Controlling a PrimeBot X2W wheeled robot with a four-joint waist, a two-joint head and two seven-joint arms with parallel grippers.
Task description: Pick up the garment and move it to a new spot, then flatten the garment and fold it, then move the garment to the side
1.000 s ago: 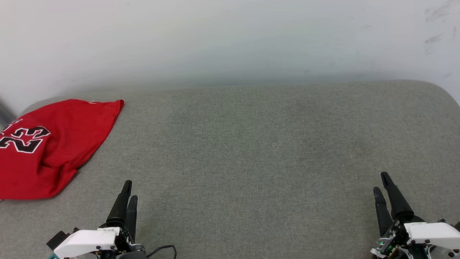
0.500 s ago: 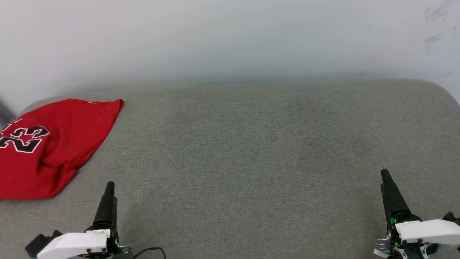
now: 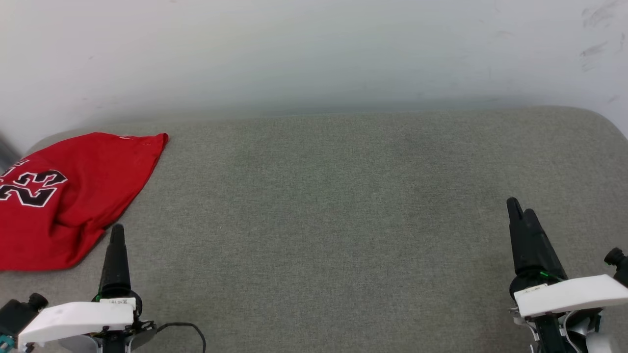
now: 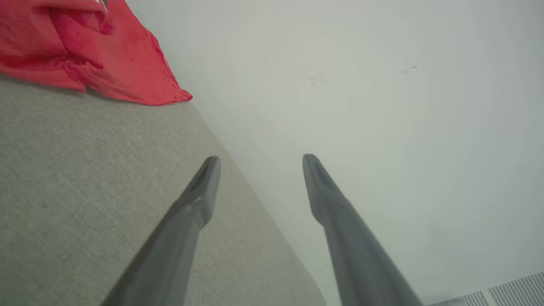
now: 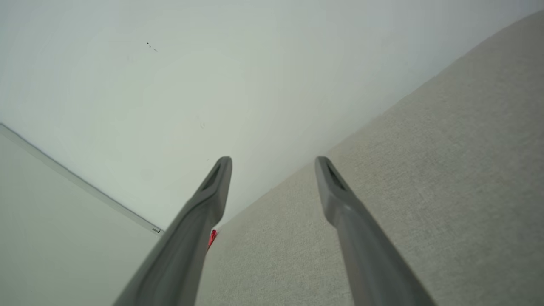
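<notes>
The red garment lies folded at the far left of the grey cushioned surface, its black "23" print facing up and its left part cut off by the picture's edge. In the left wrist view the garment sits at the upper left, well beyond the fingertips. My left gripper hovers just right of the garment's near corner, turned edge-on; its wrist view shows the left gripper open and empty. My right gripper stands at the lower right, far from the garment. The right gripper is open and empty too.
A pale wall rises right behind the surface's back edge. The surface's right back corner is rounded. A thin sliver of red shows past the left finger in the right wrist view.
Both grippers rolled to stand edge-on in the head view. The left one shifted left and up toward the garment's near corner; the right one rose. The garment did not move.
</notes>
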